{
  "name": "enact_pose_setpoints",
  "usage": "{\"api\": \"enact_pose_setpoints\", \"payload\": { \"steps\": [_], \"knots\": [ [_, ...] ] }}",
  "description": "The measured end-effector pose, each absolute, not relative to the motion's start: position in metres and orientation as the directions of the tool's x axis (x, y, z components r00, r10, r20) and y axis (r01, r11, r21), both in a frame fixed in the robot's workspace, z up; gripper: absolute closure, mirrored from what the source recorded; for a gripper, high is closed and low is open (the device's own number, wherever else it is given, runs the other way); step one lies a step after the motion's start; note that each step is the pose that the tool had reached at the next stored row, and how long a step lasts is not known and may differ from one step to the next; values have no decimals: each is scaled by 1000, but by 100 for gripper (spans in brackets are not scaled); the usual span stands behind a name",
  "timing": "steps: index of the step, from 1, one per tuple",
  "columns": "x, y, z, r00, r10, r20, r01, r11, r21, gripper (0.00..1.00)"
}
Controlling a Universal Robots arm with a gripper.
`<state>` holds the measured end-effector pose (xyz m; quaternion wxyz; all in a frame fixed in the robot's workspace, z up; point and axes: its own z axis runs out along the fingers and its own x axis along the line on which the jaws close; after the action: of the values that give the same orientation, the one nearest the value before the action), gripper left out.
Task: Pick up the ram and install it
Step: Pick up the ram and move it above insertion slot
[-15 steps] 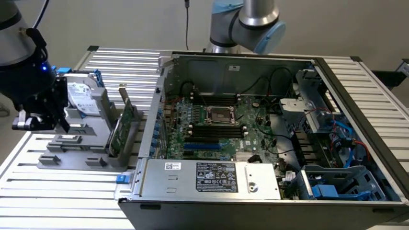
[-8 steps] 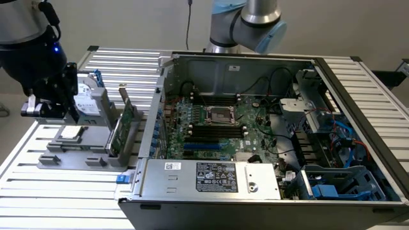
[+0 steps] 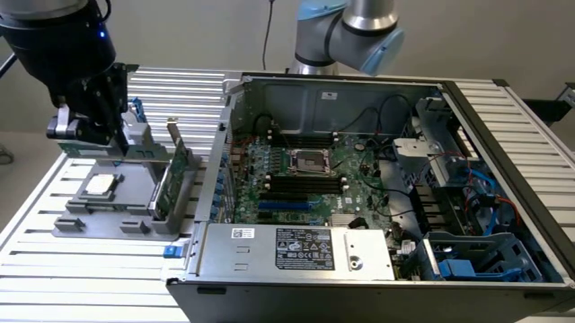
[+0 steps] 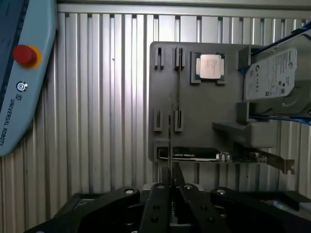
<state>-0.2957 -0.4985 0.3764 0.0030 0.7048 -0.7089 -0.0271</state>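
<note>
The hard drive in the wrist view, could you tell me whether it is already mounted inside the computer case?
No, the hard drive sits on the grey holder on the slatted table, beside the processor chip.

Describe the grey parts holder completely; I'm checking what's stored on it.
The grey holder looks like matt plastic and lies flat on the slatted table beside the open computer case. Pairs of slotted posts rise from it. It carries a processor chip, a silver-labelled hard drive and a green expansion card standing on edge.
</note>
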Motion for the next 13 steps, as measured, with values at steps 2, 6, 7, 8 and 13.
{"api": "enact_pose_setpoints", "payload": {
  "steps": [2, 6, 7, 8, 13],
  "knots": [
    [-287, -498, 385, -7, -999, -34, -999, 5, 44, 87],
    [-268, -498, 398, -7, -999, -34, -999, 5, 47, 87],
    [-264, -498, 401, -7, -999, -34, -999, 5, 48, 87],
    [-259, -498, 403, -7, -999, -34, -999, 5, 49, 87],
    [-237, -498, 409, -7, -999, -34, -999, 5, 52, 87]
  ]
}}
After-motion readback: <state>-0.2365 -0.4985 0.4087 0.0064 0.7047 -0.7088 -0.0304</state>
